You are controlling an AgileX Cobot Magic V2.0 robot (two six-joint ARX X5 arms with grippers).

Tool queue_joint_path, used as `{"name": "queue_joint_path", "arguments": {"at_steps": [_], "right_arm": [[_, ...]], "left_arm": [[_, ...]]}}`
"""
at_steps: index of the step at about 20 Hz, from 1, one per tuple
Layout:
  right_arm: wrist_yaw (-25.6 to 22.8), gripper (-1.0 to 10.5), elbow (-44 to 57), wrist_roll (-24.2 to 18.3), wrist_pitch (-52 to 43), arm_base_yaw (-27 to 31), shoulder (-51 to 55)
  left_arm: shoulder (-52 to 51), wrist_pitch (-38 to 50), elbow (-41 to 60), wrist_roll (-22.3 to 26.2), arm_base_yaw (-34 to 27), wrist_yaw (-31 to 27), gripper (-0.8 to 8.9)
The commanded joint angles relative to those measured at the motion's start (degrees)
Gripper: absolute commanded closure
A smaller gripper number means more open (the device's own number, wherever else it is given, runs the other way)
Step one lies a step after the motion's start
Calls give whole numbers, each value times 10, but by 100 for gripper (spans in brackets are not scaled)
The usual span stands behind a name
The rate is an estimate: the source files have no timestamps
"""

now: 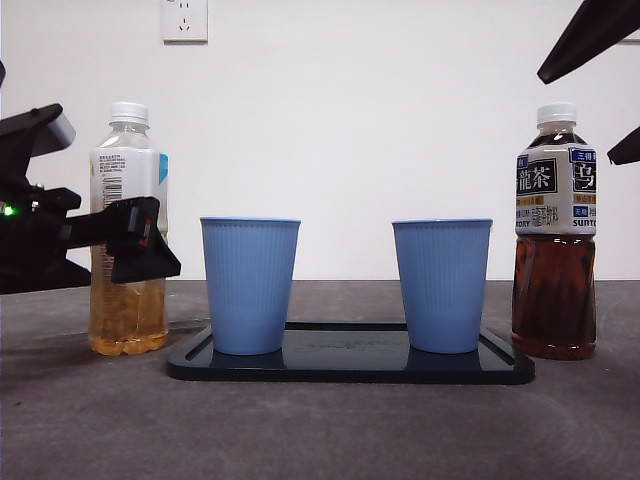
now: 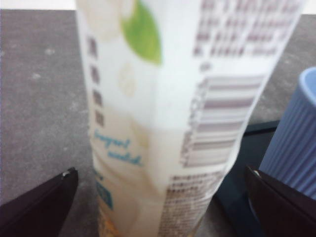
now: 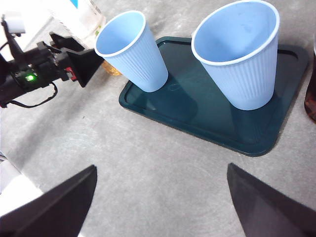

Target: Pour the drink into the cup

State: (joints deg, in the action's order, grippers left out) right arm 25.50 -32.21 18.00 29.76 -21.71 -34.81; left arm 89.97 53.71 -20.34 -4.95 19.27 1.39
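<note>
Dark tray sits nearest on the tabletop, carrying two blue cups: left cup, right cup. Left end effector is wide open astride the pale drink bottle, jaws apart from it, cap on. Risk: a jaw could nudge the left cup just beside the bottle. Dark tea bottle stands off the tray's far end. Right end effector hovers wide, holding nothing. Open room in front.
</note>
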Motion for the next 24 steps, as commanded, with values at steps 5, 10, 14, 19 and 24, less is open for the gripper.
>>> {"name": "queue_joint_path", "arguments": {"at_steps": [5, 10, 14, 19, 24], "right_arm": [[-1, 528, -9, -16, -3, -3, -3], [-1, 528, -9, -20, 1, -3, -3], [0, 528, -9, -26, 5, -3, -3], [2, 528, -9, -46, 17, -3, -3], [2, 528, -9, -69, 18, -3, -3]], "left_arm": [[11, 41, -10, 12, 2, -1, 484], [11, 55, -12, 16, 2, -1, 602], [10, 55, -12, 30, 2, -1, 637], [-29, 4, -15, 50, 2, -1, 637], [-130, -241, -85, 165, 3, -2, 637]]}}
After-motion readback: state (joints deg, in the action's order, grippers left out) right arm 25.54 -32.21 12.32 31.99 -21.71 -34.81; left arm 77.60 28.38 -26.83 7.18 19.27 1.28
